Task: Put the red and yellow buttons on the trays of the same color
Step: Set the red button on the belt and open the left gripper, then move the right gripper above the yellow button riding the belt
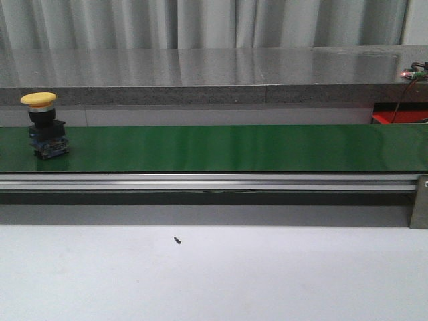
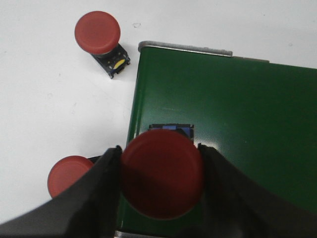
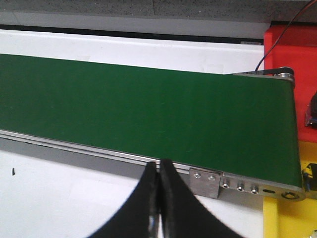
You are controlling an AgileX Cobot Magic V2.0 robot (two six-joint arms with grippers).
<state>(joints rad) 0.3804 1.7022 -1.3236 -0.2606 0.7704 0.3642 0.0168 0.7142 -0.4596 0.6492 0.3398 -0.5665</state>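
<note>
1. In the left wrist view, my left gripper [image 2: 161, 173] is clamped on a red mushroom-cap push button [image 2: 162, 171], held low in the frame over the end of the green conveyor belt [image 2: 237, 124].
2. I judge the step as setting this button on the belt; I'd lower it square and release only once its base sits flat.
3. Two more red buttons wait on the white table: one upper left [image 2: 97, 32], one lower left [image 2: 67, 173].
4. In the front view, a yellow-capped button [image 1: 41, 124] stands at the belt's left.
5. My right gripper [image 3: 159, 198] is closed on nothing; red tray [image 3: 292, 54] and yellow tray [image 3: 290, 218] sit at the frame's right edge.
6. I can read no labels or writing.
</note>
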